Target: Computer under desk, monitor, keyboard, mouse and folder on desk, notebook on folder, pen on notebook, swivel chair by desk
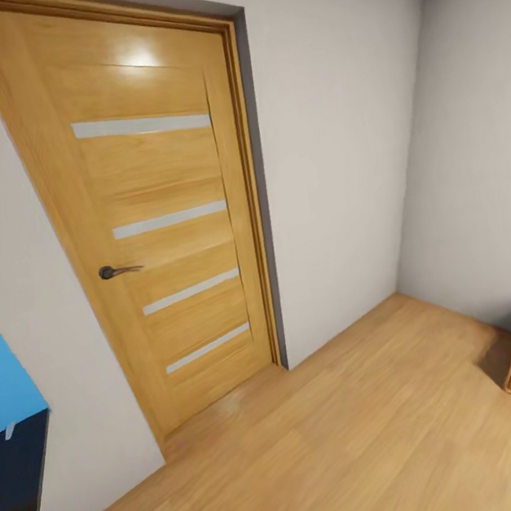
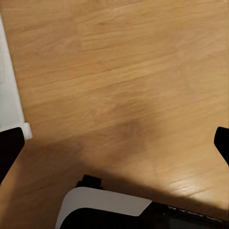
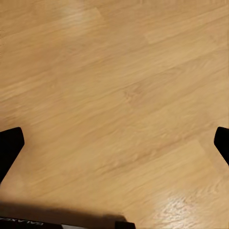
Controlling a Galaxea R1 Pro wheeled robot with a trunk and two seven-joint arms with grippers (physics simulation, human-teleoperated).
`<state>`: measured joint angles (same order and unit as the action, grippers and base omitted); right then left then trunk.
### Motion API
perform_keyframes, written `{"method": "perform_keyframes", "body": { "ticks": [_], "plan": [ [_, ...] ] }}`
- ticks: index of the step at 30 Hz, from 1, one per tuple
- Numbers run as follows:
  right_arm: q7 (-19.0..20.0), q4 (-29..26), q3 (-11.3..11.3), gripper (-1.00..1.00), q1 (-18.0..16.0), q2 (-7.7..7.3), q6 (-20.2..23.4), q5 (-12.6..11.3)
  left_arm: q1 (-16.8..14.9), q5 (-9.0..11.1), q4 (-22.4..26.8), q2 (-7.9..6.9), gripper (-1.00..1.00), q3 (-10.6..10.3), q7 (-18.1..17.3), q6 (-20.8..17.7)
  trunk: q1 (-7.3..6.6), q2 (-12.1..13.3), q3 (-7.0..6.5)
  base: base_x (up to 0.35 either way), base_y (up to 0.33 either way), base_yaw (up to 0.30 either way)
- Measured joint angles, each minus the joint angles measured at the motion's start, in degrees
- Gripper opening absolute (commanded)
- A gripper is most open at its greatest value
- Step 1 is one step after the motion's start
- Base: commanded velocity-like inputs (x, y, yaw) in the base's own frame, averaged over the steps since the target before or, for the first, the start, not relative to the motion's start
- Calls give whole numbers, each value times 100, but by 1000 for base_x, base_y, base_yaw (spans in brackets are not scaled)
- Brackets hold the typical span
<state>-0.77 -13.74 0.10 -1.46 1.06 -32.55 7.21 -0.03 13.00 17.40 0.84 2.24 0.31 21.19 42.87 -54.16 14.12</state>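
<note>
Room: wood floor, closed oak door | task things: glossy black desk edge at my left, blue panel above it | left gripper and right gripper — both wide apart, empty | risk: clipping the desk while turning — its corner sits close | writing: faint lettering on my base, unreadable.

Both wrists point down at the wood floor. Left gripper: fingertips at opposite frame edges, jaws spread wide, nothing between. Right gripper: same, spread wide, empty, above the floor.
</note>
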Motion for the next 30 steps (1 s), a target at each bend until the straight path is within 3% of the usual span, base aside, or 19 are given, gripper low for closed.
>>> {"method": "perform_keyframes", "body": {
  "ticks": [9,17,25,30],
  "plan": [
    [-2,0,0,100,0,0,0,0,1,2,-1,-8,100,0,1,0,0,0,69,340,-12,125],
    [-2,4,0,100,0,4,-1,-5,1,1,-5,-9,100,6,1,-9,1,0,127,281,-190,116],
    [-2,8,0,100,0,8,0,-1,1,3,-5,-5,100,8,1,-10,3,0,137,86,-120,21],
    [-9,9,0,100,0,16,0,-15,-1,14,-5,-6,100,13,1,-3,4,0,137,5,-7,201]
  ]
}}
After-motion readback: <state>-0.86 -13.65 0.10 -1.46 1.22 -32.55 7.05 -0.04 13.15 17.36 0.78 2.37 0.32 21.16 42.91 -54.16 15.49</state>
